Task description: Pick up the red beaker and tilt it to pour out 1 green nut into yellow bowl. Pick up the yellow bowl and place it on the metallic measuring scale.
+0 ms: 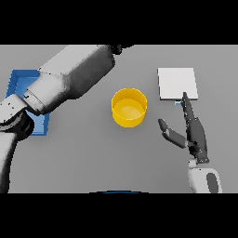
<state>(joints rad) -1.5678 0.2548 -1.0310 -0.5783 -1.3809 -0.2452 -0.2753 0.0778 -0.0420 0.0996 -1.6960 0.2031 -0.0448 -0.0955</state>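
The right hand (195, 132) lies low on the right of the grey table (93, 148), fingers straight and released, thumb spread towards the round yellow bowl (129, 108); its fingertips reach the near edge of the flat white square scale (177, 82). The bowl stands at the table's middle, apart from both. The left arm (69, 76) crosses upward, covering much of a blue tray (21, 81); its hand is cut off at the top edge.

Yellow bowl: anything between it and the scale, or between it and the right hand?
Nothing visible. Bare table lies between the yellow bowl and the scale. The right hand, fingers straight, sits right of the bowl with open table between them.
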